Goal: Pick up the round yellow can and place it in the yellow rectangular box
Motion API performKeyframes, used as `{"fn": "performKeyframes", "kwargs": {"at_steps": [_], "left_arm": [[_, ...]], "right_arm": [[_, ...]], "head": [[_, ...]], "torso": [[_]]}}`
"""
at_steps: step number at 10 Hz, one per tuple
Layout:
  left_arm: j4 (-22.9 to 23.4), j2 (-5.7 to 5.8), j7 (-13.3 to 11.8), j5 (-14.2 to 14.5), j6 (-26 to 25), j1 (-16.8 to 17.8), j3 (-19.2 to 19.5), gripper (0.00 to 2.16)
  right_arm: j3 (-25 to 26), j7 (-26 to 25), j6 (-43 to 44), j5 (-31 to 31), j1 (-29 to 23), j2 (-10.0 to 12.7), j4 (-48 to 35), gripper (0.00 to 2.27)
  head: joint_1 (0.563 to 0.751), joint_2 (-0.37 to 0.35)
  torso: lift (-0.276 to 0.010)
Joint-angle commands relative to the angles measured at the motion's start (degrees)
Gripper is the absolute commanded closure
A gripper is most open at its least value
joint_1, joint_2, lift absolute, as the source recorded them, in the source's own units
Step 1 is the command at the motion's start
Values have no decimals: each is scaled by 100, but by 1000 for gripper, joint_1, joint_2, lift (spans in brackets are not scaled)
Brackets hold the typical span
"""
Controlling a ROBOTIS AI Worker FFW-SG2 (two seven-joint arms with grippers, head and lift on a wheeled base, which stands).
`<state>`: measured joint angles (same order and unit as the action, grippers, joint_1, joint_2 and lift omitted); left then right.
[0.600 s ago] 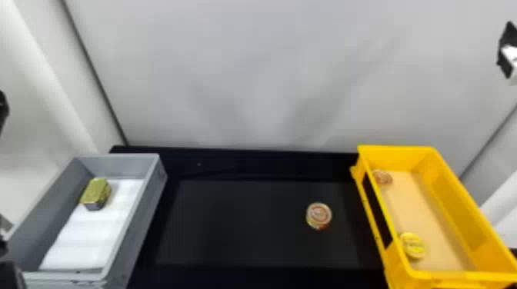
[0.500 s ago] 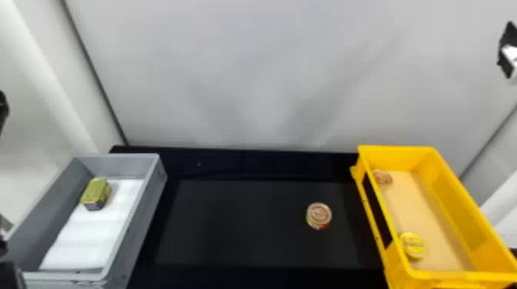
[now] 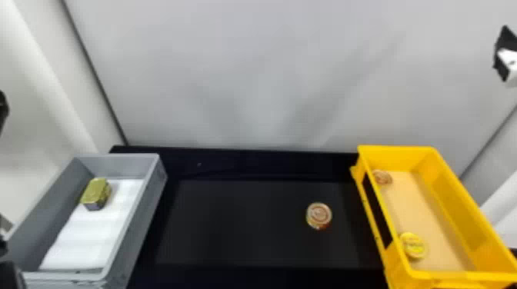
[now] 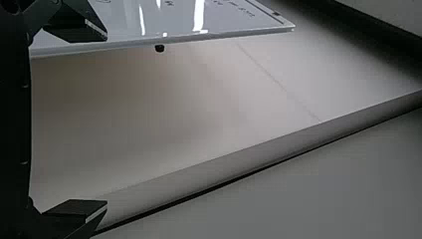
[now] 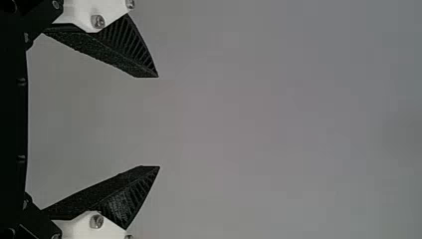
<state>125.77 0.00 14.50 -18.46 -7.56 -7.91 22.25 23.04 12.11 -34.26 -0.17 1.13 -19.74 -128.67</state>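
The round yellow can (image 3: 413, 245) lies inside the yellow rectangular box (image 3: 457, 180), toward its near end by the left wall. At the head view's upper right edge, part of my right gripper (image 3: 505, 53) is high and apart from the box. Its two fingers are spread wide with nothing between them in the right wrist view, where the right gripper (image 5: 159, 122) faces a plain grey surface. Black parts of my left arm (image 3: 10, 274) show at the head view's left edge. In the left wrist view, my left gripper (image 4: 107, 120) is open and empty above a pale surface.
A round reddish-brown can (image 3: 319, 216) sits on the black table (image 3: 238, 226), left of the yellow box. Another brownish can (image 3: 382, 177) is in that box's far left corner. The grey box (image 3: 144, 215) at left holds a yellow-green rectangular tin (image 3: 95, 193) and a white sheet (image 3: 90, 234).
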Motion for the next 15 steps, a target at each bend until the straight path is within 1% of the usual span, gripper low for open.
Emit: {"fn": "performKeyframes", "kwargs": {"at_steps": [1, 3, 4, 7, 8, 10, 12, 15], "left_arm": [[0, -15, 1, 0, 0, -1, 0, 96], [0, -15, 1, 0, 0, -1, 8, 96], [0, -15, 1, 0, 0, -1, 17, 96], [0, -15, 1, 9, 0, -1, 35, 96], [0, -15, 1, 9, 0, -1, 35, 96], [-9, -15, -8, 9, 0, 8, 35, 96], [-9, -15, -8, 9, 0, 8, 35, 96], [-17, -15, -17, 9, 0, 8, 26, 96]], "right_arm": [[-230, -112, -65, 9, -165, 84, 9, 154], [-494, -112, -258, 17, -271, 154, 53, 154], [-678, -121, -408, 35, -297, 154, 79, 154], [-1338, -138, -803, 70, -464, 286, 237, 153], [-1513, -138, -1058, 61, -473, 330, 237, 153], [-1926, -138, -1489, 35, -508, 348, 308, 137], [-2181, -112, -1823, 9, -517, 383, 439, 127], [-2436, -112, -2360, -88, -579, 392, 606, 125]], "head": [[694, 14], [694, 14], [694, 14], [694, 14], [694, 14], [694, 14], [694, 14], [694, 14]], "torso": [[-60], [-60], [-60], [-60], [-60], [-60], [-60], [-60]]}}
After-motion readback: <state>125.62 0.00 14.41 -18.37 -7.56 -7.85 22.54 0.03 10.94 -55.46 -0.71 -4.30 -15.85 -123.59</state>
